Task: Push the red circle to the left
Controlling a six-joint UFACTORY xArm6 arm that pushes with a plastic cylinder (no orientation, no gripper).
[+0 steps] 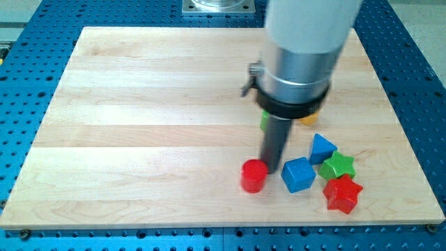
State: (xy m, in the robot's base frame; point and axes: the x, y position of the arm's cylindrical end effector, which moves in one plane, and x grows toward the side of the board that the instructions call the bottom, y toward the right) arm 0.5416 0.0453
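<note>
Red circle stands upright; my tip touches its right.

my tip sits just right of the red circle, pretty much touching it, with the blue cube on its other side. further right there's a blue triangle, green star and red star bunched together. all on the wooden board.
</note>
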